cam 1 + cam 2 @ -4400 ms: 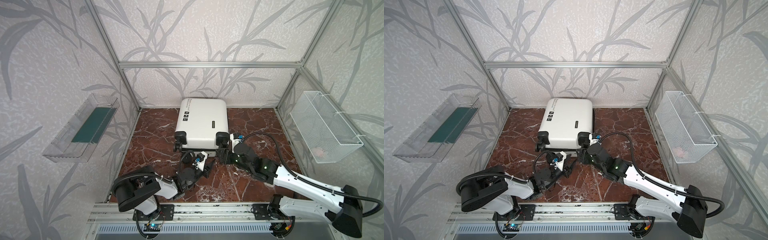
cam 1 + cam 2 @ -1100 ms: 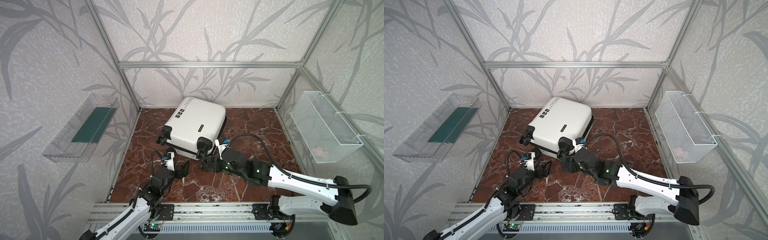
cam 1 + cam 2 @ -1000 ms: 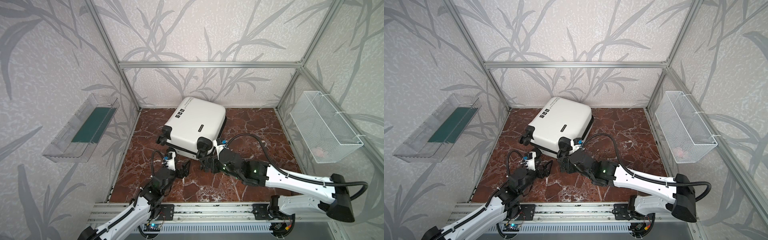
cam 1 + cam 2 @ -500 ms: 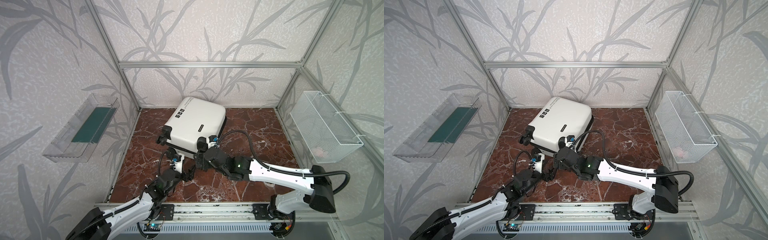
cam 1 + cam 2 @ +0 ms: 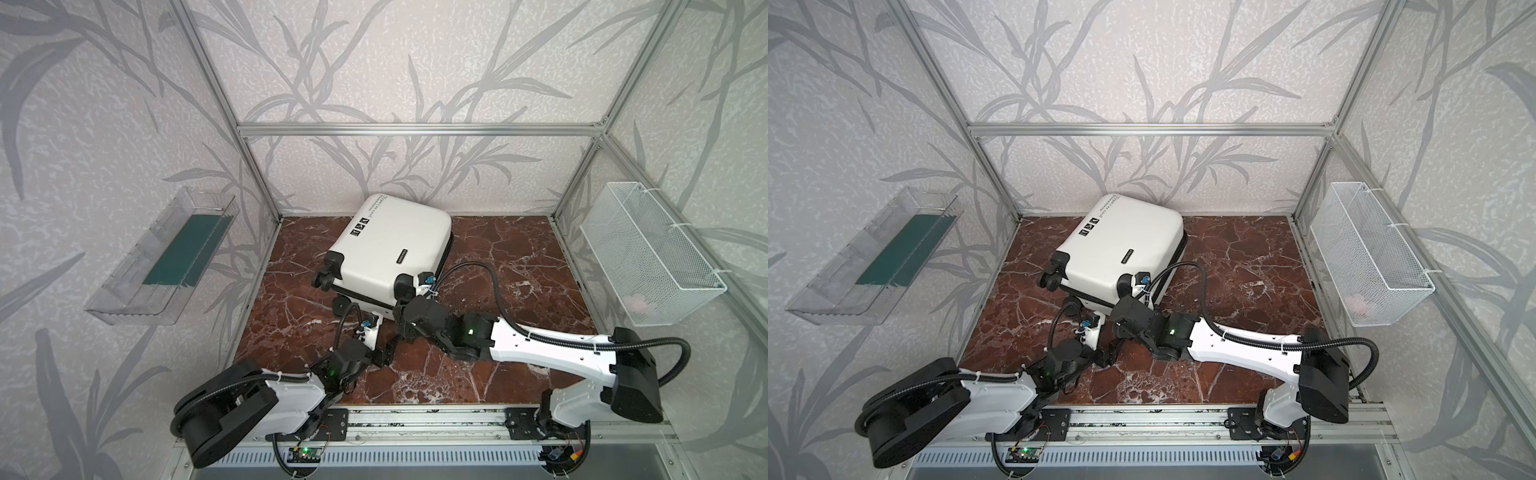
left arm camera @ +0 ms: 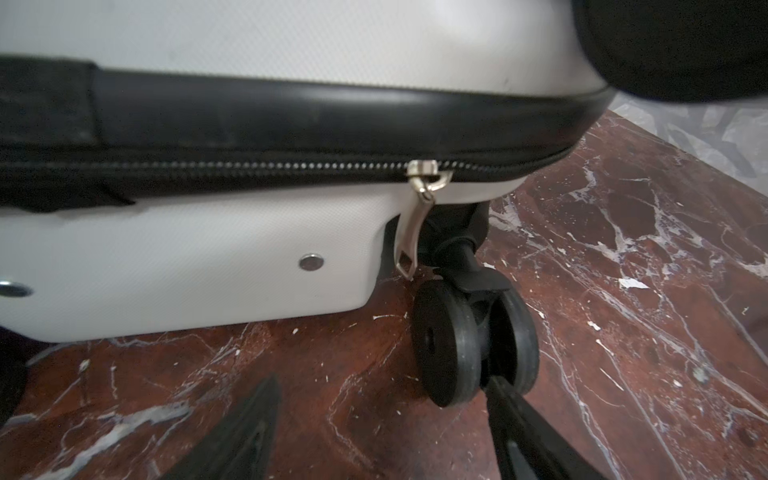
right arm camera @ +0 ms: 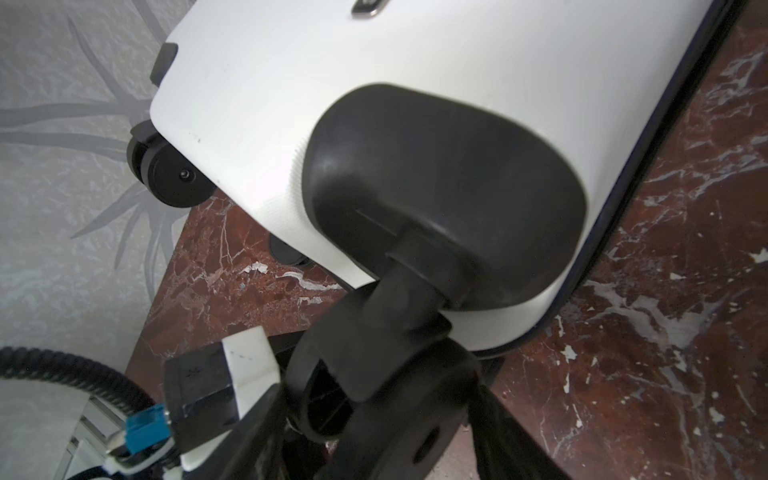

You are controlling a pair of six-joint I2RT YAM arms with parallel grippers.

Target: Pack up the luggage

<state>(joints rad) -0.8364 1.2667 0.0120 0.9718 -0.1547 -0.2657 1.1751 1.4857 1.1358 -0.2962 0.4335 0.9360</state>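
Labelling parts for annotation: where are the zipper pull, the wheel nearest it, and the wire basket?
zipper pull (image 6: 412,232), left wrist view, middle of the metal tab.
wheel (image 6: 446,351), left wrist view, face of the near disc.
wire basket (image 5: 648,257), in a top view, mesh side wall.

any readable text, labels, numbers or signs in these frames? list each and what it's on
No text can be quoted with confidence.
print line, black, along the far edge of the luggage shell: too small to read.
square icons, three black ones beside that line: symbols too small to make out.
badge, small and dark, mid-shell: lettering too small to read.
clear tray and mesh basket: no markings seen.
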